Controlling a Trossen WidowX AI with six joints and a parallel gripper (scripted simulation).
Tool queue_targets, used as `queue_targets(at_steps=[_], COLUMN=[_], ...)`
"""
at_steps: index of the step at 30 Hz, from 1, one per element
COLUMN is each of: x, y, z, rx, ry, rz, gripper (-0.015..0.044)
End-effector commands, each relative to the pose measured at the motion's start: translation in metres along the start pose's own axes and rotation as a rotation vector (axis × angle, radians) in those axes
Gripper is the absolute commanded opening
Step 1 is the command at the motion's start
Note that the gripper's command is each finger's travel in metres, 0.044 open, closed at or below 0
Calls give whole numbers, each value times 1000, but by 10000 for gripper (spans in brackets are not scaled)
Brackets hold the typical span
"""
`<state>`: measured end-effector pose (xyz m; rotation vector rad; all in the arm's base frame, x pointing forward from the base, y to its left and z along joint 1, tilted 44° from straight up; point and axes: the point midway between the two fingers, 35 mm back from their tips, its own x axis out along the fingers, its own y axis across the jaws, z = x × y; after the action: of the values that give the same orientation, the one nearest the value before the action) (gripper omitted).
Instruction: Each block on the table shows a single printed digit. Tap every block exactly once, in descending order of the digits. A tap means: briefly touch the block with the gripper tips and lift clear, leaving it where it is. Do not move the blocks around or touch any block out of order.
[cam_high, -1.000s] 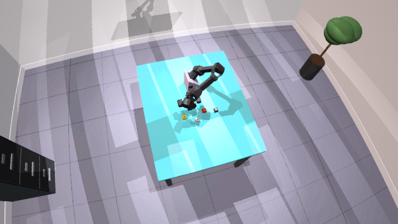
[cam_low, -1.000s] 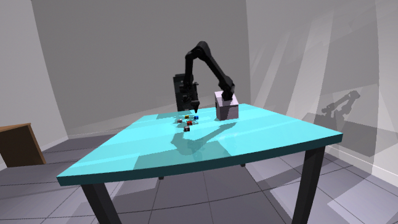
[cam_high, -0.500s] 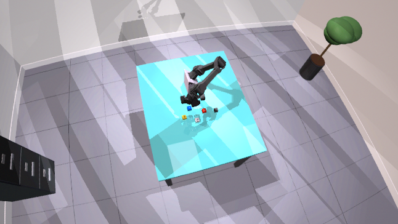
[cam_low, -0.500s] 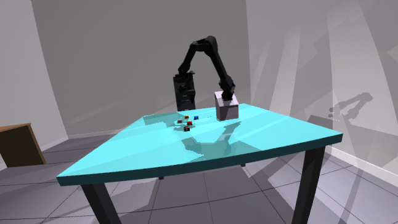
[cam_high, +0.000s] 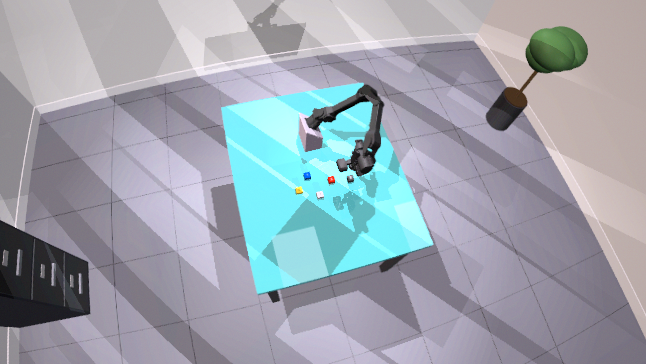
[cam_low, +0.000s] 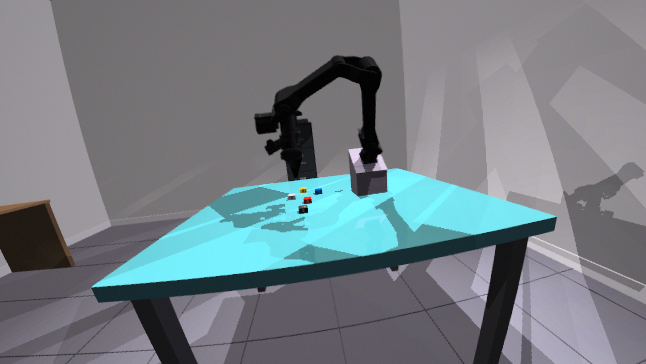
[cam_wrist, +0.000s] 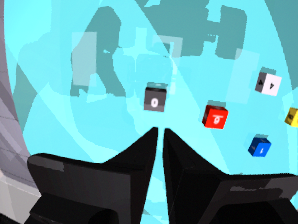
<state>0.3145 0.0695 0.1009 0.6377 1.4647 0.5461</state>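
Clenched with nothing between them, the jaws (cam_high: 358, 172) (cam_low: 296, 176) hang above the counter (cam_high: 240, 150) (cam_low: 175, 260) (cam_wrist: 50, 120), near the dark-grey cube block (cam_high: 350, 178) (cam_low: 303, 210) (cam_wrist: 154, 100) printed 0. Its tap probably remains, last; the red (cam_high: 331, 180) (cam_low: 307, 200) (cam_wrist: 215, 117), white (cam_high: 320, 195) (cam_low: 291, 197) (cam_wrist: 271, 84), blue (cam_high: 307, 176) (cam_low: 318, 191) (cam_wrist: 260, 147) and yellow (cam_high: 299, 190) (cam_low: 303, 190) (cam_wrist: 292, 117) cube blocks, farther left from above, show no proof of taps. Off right, a dark cylindrical pot (cam_high: 505, 112) contains a green leafy plant (cam_high: 555, 50).

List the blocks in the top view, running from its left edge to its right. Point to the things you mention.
Yellow block (cam_high: 299, 190) (cam_wrist: 293, 117), blue block (cam_high: 307, 176) (cam_low: 318, 191) (cam_wrist: 259, 147), white block (cam_high: 320, 195) (cam_low: 292, 197) (cam_wrist: 271, 84), red block (cam_high: 331, 180) (cam_low: 307, 200) (cam_wrist: 215, 117), dark gray block (cam_high: 350, 178) (cam_low: 303, 210) (cam_wrist: 155, 100).
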Motion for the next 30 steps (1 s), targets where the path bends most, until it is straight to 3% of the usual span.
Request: queue_targets(at_steps=[1,4,9,30], x=[-3,8,76,101], y=[12,11,13,14], z=[1,2,1,1], rx=[15,14,14,15], ry=[-6,-6,-6,-6], rz=[9,8,12,14], gripper=[20,20,20,20])
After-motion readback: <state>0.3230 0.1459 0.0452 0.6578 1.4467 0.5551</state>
